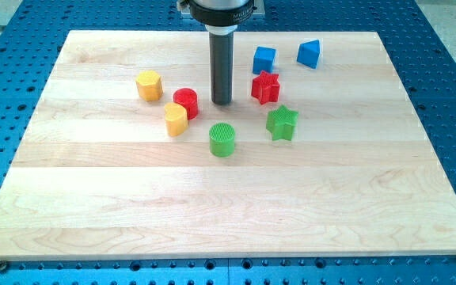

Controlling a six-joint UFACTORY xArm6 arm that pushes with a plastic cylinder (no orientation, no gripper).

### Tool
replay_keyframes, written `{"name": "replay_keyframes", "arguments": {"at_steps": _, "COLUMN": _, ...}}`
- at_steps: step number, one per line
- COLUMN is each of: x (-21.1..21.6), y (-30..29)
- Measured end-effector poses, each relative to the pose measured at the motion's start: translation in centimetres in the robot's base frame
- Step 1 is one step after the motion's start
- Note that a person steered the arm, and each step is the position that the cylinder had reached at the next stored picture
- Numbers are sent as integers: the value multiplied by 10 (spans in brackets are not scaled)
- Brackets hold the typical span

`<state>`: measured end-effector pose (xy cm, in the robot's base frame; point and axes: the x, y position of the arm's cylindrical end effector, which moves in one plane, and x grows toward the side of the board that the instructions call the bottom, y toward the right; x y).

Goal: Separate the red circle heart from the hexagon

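Observation:
The red circle block (186,102) sits on the wooden board left of centre, near the view's top. A yellow block (176,119) that looks like a heart touches its lower left side. A yellow hexagon block (149,85) stands apart, up and to the left of the red circle. My tip (222,103) rests on the board just right of the red circle, with a small gap between them.
A green circle block (222,139) lies below my tip. A red star block (265,87) and a green star block (282,123) lie to its right. Two blue blocks (264,59) (309,54) sit near the board's top edge.

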<state>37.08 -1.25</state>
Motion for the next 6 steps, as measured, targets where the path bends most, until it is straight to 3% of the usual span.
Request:
{"name": "replay_keyframes", "arguments": {"at_steps": 1, "x": 4, "y": -61}}
{"name": "replay_keyframes", "arguments": {"at_steps": 2, "x": 34, "y": -119}}
{"name": "replay_keyframes", "arguments": {"at_steps": 3, "x": 4, "y": -106}}
{"name": "replay_keyframes", "arguments": {"at_steps": 4, "x": 12, "y": -71}}
{"name": "replay_keyframes", "arguments": {"at_steps": 6, "x": 64, "y": -80}}
